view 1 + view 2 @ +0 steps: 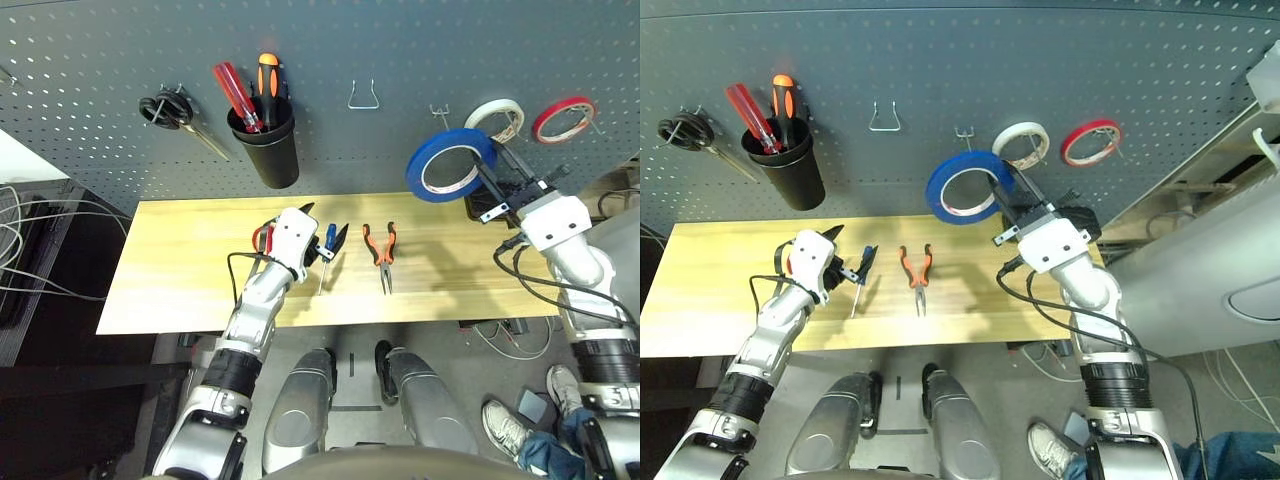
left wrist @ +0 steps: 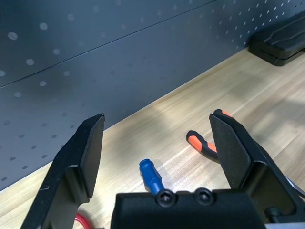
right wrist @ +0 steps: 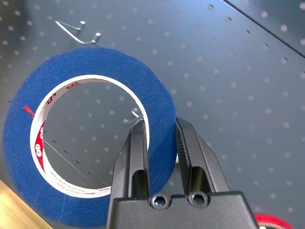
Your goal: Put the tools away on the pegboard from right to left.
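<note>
Blue tape (image 1: 450, 163) is held up to the pegboard (image 1: 400, 40), first of four tools.
It is clamped by the right gripper's (image 3: 159, 138) fingers and must be threaded onto the hook (image 1: 439, 113); the left gripper's (image 2: 157, 152) fingers are spread above the screwdriver (image 1: 326, 250).

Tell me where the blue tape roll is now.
The right gripper holds the blue tape roll up against the pegboard, left of the white tape roll.

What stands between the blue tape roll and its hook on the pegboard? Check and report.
Nothing visible does. The right gripper is shut on the blue tape roll, holding it up against the pegboard. A bare small hook sits just above the roll, left of the white tape roll, with open board between.
</note>
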Controlling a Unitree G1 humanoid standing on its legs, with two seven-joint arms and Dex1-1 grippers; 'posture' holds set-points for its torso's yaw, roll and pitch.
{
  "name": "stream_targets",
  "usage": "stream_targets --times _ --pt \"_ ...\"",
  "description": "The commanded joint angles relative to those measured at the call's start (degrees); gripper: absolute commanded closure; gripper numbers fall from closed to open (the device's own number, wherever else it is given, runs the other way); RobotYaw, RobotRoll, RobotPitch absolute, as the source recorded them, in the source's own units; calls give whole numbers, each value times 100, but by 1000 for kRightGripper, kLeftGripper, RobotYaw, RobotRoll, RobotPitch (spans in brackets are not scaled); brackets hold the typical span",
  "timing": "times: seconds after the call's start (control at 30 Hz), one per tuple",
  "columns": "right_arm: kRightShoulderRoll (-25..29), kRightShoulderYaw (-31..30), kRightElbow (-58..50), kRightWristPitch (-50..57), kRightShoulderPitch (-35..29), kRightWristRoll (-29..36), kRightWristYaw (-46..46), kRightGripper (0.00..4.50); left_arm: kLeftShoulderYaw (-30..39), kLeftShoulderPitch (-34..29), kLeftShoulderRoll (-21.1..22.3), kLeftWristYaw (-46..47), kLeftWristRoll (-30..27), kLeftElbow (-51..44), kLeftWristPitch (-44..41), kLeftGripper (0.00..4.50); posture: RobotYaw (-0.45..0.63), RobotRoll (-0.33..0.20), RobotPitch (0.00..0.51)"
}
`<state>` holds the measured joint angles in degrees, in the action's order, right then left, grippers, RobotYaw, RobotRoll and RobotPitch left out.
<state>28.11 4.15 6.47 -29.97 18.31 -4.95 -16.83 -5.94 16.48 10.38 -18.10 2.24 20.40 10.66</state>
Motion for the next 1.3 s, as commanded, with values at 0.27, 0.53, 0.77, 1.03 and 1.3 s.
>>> stream_targets --times 0.27,0.53,0.77,1.03,1.3 --pt "-330 -61 1230 99 798 -169 480 3784 -186 -176 -59 -634 -324 -504 514 0 86 0 238" --pt "-433 -141 2065 -100 1297 -308 663 3784 -130 -269 -106 -786 -550 -979 896 0 101 0 241" --pt "-483 -135 2214 -82 1238 -164 554 2491 -93 -225 -38 -700 -447 -862 901 0 104 0 243" --pt "-449 -190 1187 64 182 186 97 29 -403 -293 113 -754 -27 -629 853 0 88 0 244" --pt "-676 -642 1100 1224 -362 347 -614 29 -553 -145 125 -762 149 -173 281 0 81 0 240"
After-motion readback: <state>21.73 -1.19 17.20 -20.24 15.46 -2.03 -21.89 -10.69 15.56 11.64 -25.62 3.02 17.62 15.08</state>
